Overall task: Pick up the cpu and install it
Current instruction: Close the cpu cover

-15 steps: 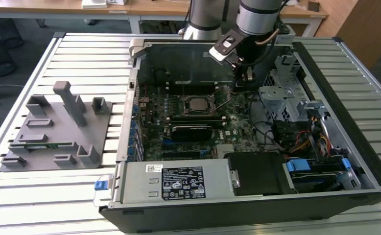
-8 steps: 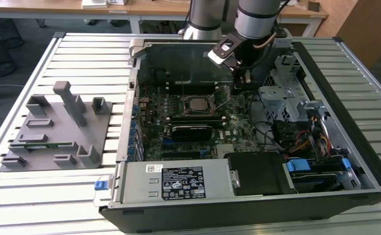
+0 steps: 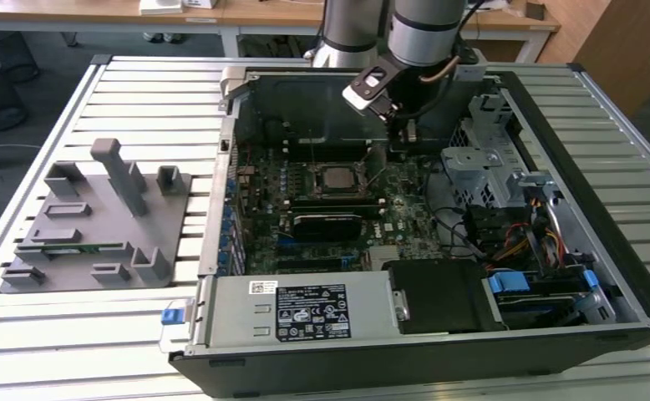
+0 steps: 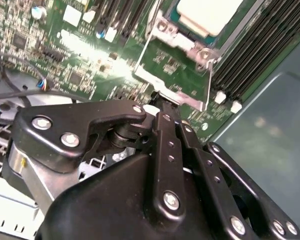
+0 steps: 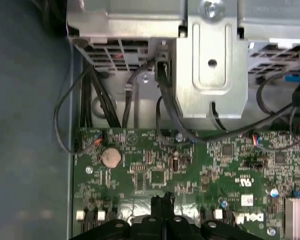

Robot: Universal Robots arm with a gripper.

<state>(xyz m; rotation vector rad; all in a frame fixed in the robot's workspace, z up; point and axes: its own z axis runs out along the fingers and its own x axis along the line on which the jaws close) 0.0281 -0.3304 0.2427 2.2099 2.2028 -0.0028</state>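
The cpu (image 3: 337,177) lies flat in the motherboard socket inside the open computer case, its silvery-white top showing. In the second wrist view the cpu (image 4: 210,12) sits within the socket's metal frame (image 4: 176,95). My gripper (image 3: 398,146) hangs just to the exterior view's right of the socket, low over the board. Both wrist views show its black fingers (image 4: 162,117) pressed together with nothing between them, and the tips of the gripper (image 5: 162,200) sit at the edge of the metal frame.
A grey plastic tray (image 3: 91,225) with upright posts stands on the slatted table at the exterior view's left, a green memory stick (image 3: 74,248) lying in it. Around the gripper are drive cages (image 3: 481,159), cables (image 5: 140,85), memory slots (image 4: 260,45) and the case walls.
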